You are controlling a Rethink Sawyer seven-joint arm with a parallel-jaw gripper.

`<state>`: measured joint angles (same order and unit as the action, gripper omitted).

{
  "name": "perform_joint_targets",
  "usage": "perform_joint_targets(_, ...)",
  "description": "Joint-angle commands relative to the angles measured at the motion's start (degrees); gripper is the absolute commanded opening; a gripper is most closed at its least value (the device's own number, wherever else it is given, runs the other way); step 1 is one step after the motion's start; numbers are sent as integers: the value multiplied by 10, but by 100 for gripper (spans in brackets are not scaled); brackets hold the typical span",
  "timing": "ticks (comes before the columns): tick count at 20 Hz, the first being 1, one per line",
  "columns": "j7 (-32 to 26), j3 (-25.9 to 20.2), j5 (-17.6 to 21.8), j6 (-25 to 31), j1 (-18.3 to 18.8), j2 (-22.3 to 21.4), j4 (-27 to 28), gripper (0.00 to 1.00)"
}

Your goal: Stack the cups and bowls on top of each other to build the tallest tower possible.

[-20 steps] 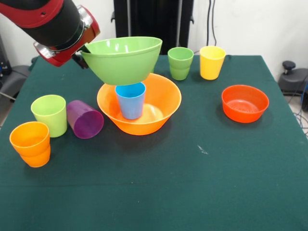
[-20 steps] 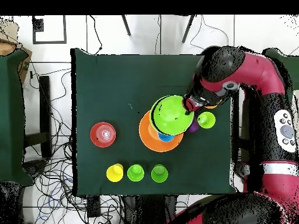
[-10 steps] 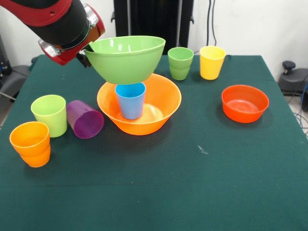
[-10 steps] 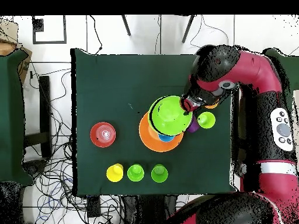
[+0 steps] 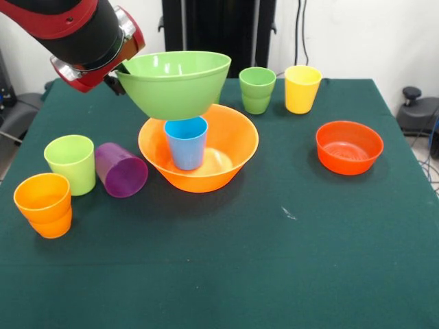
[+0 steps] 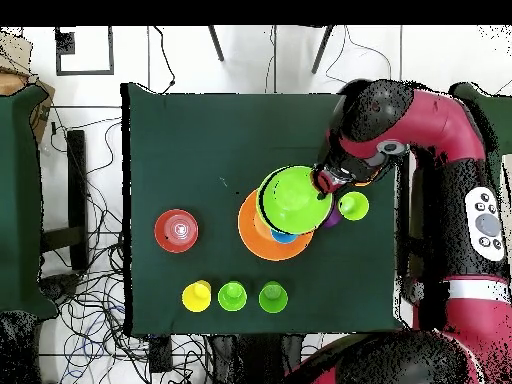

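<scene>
A dark green table (image 5: 288, 260) stands before a white wall, with cables on the floor around it. The near half is bare. The gripper (image 5: 121, 77) pinches the rim of the lime bowl (image 5: 175, 82), held over a blue cup (image 5: 186, 142) standing in the orange bowl (image 5: 230, 140). A red bowl (image 5: 348, 147) sits apart near one edge; other cups line the far and side edges.
</scene>
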<state>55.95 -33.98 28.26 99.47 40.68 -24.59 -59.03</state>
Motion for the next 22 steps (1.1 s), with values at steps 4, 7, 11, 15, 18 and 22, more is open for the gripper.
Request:
perform_joint_targets(4,46,35,5,-28,-18,-10,-43,0)
perform_joint_targets(7,45,39,6,-37,-18,-11,-46,0)
perform_joint_targets(11,43,43,10,-40,-21,-15,-46,0)
perform_joint_targets(15,42,45,12,-42,-23,-21,-48,0)
perform_joint_targets(18,46,46,10,-47,-23,-22,-50,0)
perform_joint_targets(22,57,46,1,-55,-22,-24,-56,0)
